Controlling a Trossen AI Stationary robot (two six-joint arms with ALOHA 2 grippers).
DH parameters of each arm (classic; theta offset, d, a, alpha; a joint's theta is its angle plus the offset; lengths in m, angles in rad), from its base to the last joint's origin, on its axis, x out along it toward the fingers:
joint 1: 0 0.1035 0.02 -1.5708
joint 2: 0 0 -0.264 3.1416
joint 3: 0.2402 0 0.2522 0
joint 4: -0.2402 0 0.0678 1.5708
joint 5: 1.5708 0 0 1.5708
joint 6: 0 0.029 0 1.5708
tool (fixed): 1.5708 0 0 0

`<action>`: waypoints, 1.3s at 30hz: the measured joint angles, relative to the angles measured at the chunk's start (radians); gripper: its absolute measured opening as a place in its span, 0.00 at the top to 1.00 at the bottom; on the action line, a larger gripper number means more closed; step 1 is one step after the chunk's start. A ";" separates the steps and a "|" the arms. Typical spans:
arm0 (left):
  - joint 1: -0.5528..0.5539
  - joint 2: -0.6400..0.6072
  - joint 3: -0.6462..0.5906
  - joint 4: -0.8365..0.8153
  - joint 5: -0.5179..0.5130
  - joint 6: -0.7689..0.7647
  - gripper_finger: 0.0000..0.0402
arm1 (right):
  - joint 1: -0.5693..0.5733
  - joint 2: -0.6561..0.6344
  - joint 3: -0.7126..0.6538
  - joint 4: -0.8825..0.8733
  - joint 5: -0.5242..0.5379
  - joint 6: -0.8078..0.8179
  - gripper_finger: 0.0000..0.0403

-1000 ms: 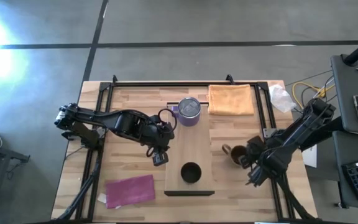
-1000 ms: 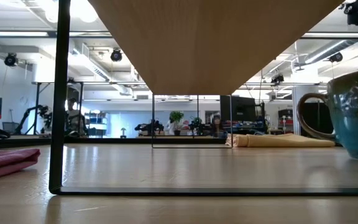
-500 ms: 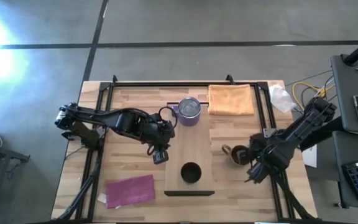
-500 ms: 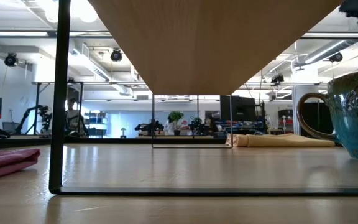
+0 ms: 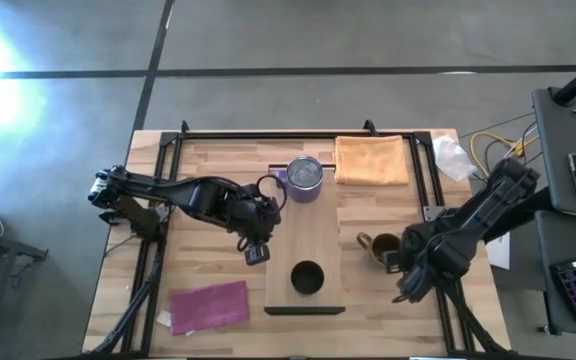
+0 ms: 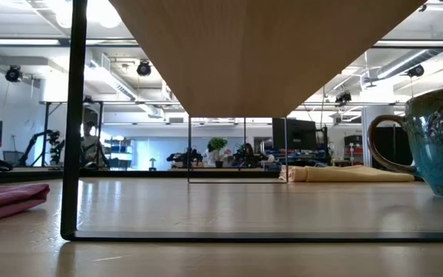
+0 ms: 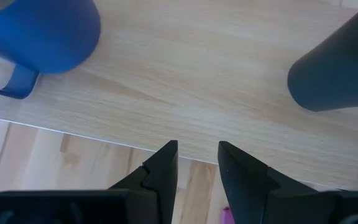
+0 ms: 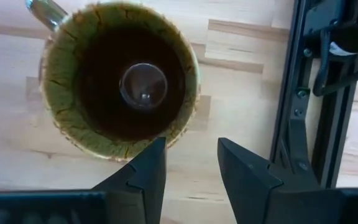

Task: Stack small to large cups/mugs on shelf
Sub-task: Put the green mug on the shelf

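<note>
Our right gripper hangs just above the brown mug, fingers apart and holding nothing. One finger sits over the mug's rim, the other outside it. The mug stands on the table, at about 3 o'clock from the shelf. The black cup is on the shelf at its 6 o'clock end, the purple mug at 12. We should go down slowly, pinch the rim wall firmly, and lift straight up so it does not tip. Our left gripper waits open at the shelf's 9 o'clock edge.
</note>
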 joint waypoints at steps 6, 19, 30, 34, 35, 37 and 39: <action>0.000 0.000 -0.021 0.000 -0.001 0.021 0.75 | -0.016 0.039 -0.046 0.058 0.003 0.000 0.66; 0.000 0.000 -0.047 -0.002 -0.004 0.030 0.75 | -0.041 0.042 -0.171 0.130 0.016 -0.001 0.66; 0.000 -0.001 -0.046 -0.008 -0.004 0.053 0.75 | -0.041 0.041 -0.251 0.202 0.024 -0.039 0.87; 0.000 -0.002 -0.046 -0.015 -0.004 0.053 0.75 | -0.047 0.029 -0.254 0.200 0.037 -0.053 0.92; 0.000 -0.002 -0.046 -0.014 -0.003 0.052 0.75 | -0.051 0.026 -0.255 0.197 0.048 -0.056 0.92; 0.000 -0.002 -0.046 -0.016 -0.003 0.051 0.75 | -0.063 0.022 -0.256 0.192 0.077 -0.068 0.92; 0.000 -0.002 -0.046 -0.015 -0.003 0.050 0.75 | -0.083 0.019 -0.257 0.194 0.101 -0.100 0.92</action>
